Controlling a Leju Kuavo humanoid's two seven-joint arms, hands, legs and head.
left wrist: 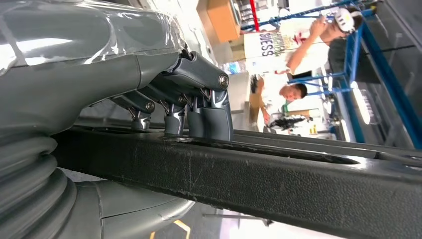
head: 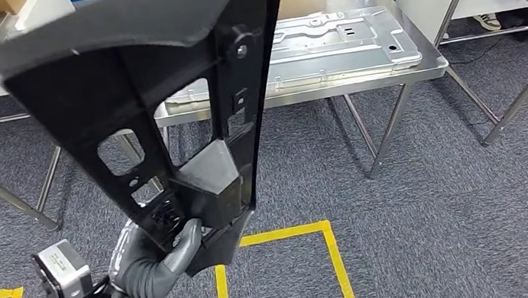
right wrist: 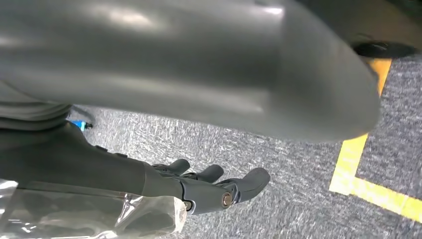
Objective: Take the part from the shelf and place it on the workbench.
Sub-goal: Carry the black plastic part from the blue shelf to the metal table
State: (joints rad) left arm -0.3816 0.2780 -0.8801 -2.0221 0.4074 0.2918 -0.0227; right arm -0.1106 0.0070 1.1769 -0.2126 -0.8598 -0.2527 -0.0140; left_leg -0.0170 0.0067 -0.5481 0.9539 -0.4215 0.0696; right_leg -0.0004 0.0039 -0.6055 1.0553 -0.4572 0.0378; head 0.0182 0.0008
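One hand has the load, so you are in the carry step: the left hand (head: 153, 257) grips the black part (head: 162, 101) at its lower end, thumb wrapped over one face and, in the left wrist view, the fingers (left wrist: 206, 117) pressed onto the opposite face, with the part held upright and high before the head camera. Ahead of it stands the steel workbench (head: 431, 65), already bearing a flat metal panel (head: 339, 43). Further right, the right hand (right wrist: 214, 189) hangs over the carpet with nothing in it, its fingers apart and only loosely curled, as far as that blurred view lets you judge. Your next move calls for closing on the bench, tipping the part flat, and choosing a bare patch beside the panel.
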